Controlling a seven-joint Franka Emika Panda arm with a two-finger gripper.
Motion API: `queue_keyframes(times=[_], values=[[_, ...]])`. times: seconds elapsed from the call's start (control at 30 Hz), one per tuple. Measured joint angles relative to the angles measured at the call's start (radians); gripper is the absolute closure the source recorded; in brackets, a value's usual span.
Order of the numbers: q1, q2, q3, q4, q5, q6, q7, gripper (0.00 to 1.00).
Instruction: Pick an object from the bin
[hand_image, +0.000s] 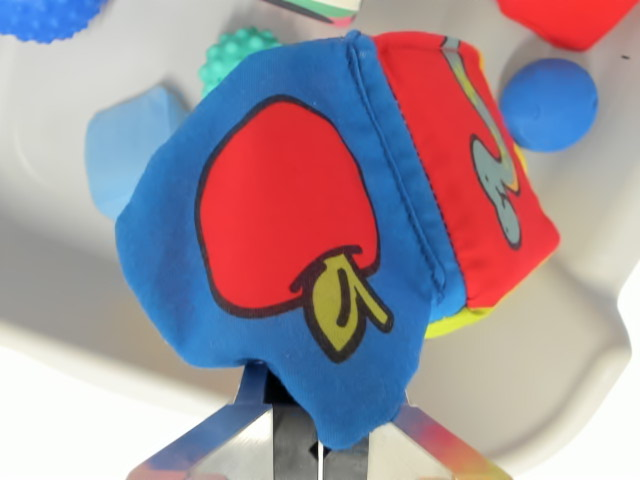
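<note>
So the gripper sits at the bottom of the wrist view with its metal fingers pinched nearly together on the lower corner of a soft fabric cube, which fills most of the frame right above the jaws. The blue face with a red apple points at the camera; a red face with a grey snake-like animal runs off to the wrist view's right. Looks like the cube is lifted off the white bin, though that's hard to judge from this angle. Beyond it, farther from the jaws, there's a light blue block, a teal bumpy ball, a blue ball, and a red thing at the top edge.
</note>
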Motion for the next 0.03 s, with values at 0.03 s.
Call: queue_keyframes(times=[0.03], values=[[0.000, 0.000, 0.000, 0.000, 0.000, 0.000, 0.000, 1.00]])
